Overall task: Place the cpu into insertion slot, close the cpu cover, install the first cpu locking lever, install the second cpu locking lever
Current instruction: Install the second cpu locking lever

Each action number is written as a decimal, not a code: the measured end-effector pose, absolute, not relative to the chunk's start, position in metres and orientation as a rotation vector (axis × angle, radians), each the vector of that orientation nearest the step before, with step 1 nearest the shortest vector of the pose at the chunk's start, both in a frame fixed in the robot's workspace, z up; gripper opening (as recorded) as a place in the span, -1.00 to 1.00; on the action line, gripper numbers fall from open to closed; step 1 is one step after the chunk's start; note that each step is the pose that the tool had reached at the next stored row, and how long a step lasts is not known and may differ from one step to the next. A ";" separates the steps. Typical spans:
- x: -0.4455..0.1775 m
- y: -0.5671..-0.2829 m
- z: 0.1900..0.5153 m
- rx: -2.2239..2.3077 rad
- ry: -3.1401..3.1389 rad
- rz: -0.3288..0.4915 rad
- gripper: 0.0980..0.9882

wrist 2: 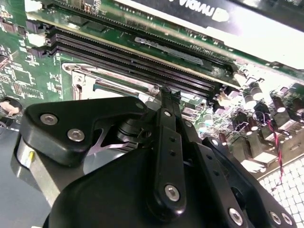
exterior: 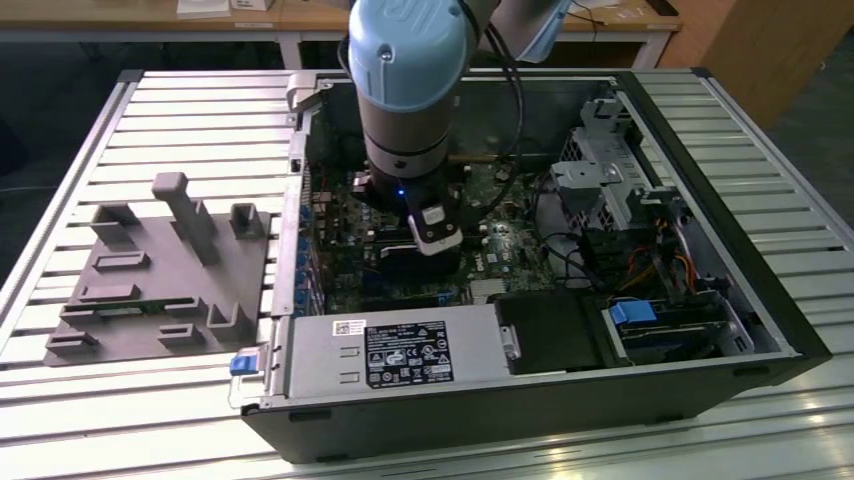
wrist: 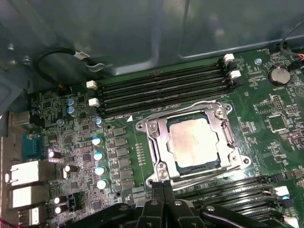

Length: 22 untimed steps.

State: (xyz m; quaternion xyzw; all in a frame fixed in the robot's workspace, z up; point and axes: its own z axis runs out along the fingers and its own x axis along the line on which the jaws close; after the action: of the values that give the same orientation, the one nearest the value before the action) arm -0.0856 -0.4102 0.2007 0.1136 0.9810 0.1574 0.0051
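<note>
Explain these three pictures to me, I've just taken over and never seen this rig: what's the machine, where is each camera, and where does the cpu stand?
The machine is one robot arm reaching down into an open computer case, which lies on a slatted table. The exterior view looks at all this from outside; a grey fixture sits toward that view's left. Both wrist views come from cameras riding on the arm, looking at the green motherboard. In the first wrist view, the cpu already lies in the insertion slot, with the cpu cover down around it. The gripper stands at the slot's edge, fingers pressed together, holding nothing I can see. Long black memory slots run beside the slot.
</note>
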 end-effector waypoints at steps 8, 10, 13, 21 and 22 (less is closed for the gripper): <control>-0.086 -0.406 0.198 0.356 3.072 0.493 -0.99; -0.086 -0.406 0.197 0.356 3.072 0.493 -0.99; -0.086 -0.405 0.195 0.356 3.072 0.493 -0.99; -0.086 -0.405 0.194 0.356 3.072 0.493 -0.99; -0.086 -0.405 0.194 0.356 3.072 0.493 -0.99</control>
State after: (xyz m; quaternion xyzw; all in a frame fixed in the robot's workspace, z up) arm -0.0862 -0.4051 0.1941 0.1136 0.9810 0.1573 0.0051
